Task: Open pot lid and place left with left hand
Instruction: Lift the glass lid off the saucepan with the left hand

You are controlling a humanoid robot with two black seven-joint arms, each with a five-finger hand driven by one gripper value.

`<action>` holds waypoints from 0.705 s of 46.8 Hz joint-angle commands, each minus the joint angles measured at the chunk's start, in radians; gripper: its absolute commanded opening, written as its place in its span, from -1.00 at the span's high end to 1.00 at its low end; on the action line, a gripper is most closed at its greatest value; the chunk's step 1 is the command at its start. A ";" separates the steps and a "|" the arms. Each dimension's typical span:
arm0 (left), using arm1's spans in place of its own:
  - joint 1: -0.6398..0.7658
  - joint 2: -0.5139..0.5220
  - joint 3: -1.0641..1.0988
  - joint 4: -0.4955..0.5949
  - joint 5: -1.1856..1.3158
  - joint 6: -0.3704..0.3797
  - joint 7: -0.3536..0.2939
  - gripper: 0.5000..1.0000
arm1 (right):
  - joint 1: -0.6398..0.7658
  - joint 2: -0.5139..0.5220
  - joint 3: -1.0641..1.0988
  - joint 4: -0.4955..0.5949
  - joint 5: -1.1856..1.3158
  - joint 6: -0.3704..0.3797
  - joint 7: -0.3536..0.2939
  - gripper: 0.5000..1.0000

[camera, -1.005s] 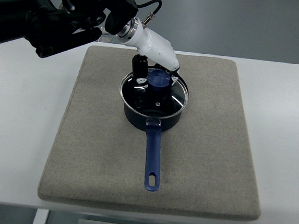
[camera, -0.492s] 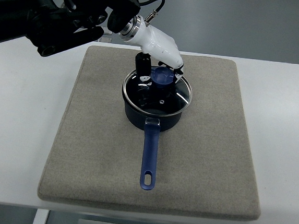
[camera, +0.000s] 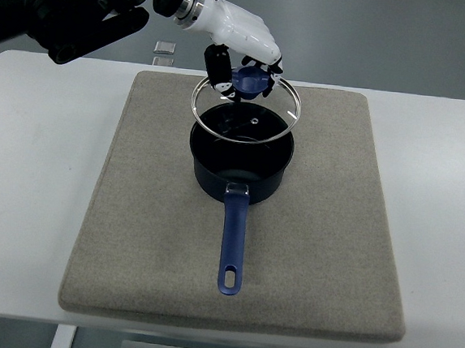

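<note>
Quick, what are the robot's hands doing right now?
Left hand: shut on the blue knob of the glass lid, held above the pot.
Right hand: not in view.

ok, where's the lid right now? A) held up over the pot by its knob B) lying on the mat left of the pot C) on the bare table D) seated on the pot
A: the left hand grips the blue knob of the glass lid, which hangs raised and tilted over the open pot, its rim clear of the pot's rim.

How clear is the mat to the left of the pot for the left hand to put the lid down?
Probably clear enough. The left hand holds the lid by its knob above the pot, and the mat left of the pot is bare.
</note>
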 commanded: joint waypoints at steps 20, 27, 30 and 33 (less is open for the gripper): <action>0.017 0.237 -0.005 -0.004 -0.027 0.032 0.000 1.00 | 0.000 0.000 0.000 0.000 0.000 0.000 0.000 -0.67; 0.035 0.308 0.001 -0.018 -0.037 0.044 0.000 1.00 | 0.000 0.000 0.000 0.000 0.000 0.000 0.000 -0.67; 0.058 0.321 -0.005 -0.018 -0.035 0.046 0.000 1.00 | 0.000 0.000 0.000 0.000 0.000 0.000 0.000 -0.67; 0.074 0.338 -0.005 -0.019 -0.037 0.049 0.000 1.00 | 0.000 0.000 0.000 0.000 0.000 0.000 0.000 -0.67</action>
